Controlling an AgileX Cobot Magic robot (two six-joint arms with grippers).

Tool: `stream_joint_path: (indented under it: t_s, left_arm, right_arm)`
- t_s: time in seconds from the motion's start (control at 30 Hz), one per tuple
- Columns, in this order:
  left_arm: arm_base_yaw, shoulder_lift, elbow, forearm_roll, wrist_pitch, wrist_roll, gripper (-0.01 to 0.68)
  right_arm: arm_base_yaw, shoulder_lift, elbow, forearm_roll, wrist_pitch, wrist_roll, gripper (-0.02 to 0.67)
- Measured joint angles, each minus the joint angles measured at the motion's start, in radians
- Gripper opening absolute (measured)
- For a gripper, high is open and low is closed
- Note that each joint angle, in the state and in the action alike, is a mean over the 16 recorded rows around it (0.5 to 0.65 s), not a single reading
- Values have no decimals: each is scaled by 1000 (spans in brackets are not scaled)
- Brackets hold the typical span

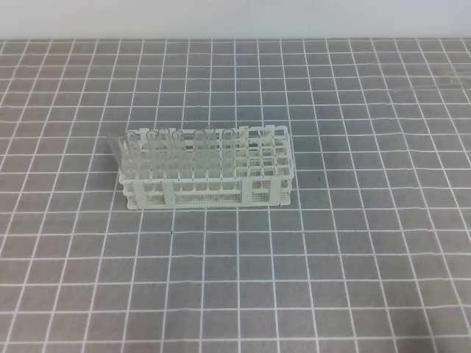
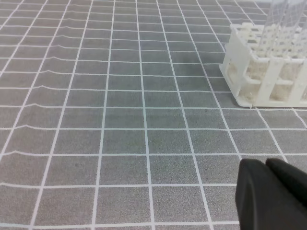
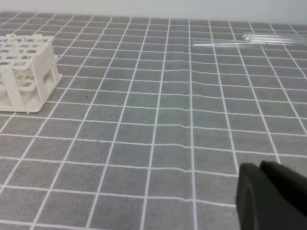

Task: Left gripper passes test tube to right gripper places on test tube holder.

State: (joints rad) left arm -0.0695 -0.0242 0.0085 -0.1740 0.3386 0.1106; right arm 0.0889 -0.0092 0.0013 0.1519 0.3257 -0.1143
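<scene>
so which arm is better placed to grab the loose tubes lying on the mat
Probably right: the loose tubes lie far right, ahead of the right gripper; the left wrist view misses them.

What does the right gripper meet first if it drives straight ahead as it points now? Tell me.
Judged by its wrist view, the shut right gripper first meets bare grid mat. The rack sits off left, the loose glass tubes far ahead to the right.

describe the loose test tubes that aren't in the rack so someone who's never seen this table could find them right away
Start at the white test tube holder in the middle of the grey grid mat. Look toward the mat's far right corner: the loose test tubes lie flat there, close together. Unlike the tubes standing upright in the holder, these lie on the mat.
</scene>
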Motion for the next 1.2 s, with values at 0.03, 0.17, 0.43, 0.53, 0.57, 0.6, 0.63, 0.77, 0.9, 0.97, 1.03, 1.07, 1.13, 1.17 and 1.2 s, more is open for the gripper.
stream_joint_path:
  t_s: [0.03,0.17,0.43,0.53,0.57,0.6,0.63,0.77,0.9,0.97,1.03,1.07,1.13,1.17,1.2]
  left_arm:
    - [0,0,0,0,0,0,-2]
    - [0,2,-1,0,2,0,-2]
    - [0,7,-2,0,4,1,-2]
    - [0,2,-2,0,3,0,-2]
    - [0,0,-1,0,2,0,-2]
    - [0,0,-1,0,2,0,-2]
    - [0,0,-1,0,1,0,-2]
    - [0,0,-1,0,1,0,-2]
    - [0,-2,1,0,-1,0,-2]
    - [0,0,0,0,0,0,-2]
    - [0,2,0,0,1,0,-2]
    - [0,1,1,0,0,0,-2]
    - [0,1,1,0,0,0,-2]
    - [0,2,0,0,1,0,-2]
    - [0,4,-1,0,2,0,-2]
  right_arm:
    - [0,0,0,0,0,0,-13]
    - [0,1,0,0,0,0,-13]
    - [0,2,0,0,0,0,-13]
    - [0,2,0,0,0,0,-13]
    - [0,2,0,0,0,0,-13]
    - [0,2,0,0,0,0,-13]
    - [0,2,0,0,0,0,-13]
    - [0,2,0,0,0,0,-13]
    - [0,2,0,0,0,0,-13]
    - [0,2,0,0,0,-1,-13]
    - [0,2,0,0,0,-1,-13]
    - [0,2,0,0,0,-1,-13]
    - [0,2,0,0,0,-1,-13]
    - [0,2,0,0,0,-1,-13]
    - [0,2,0,0,0,-1,-13]
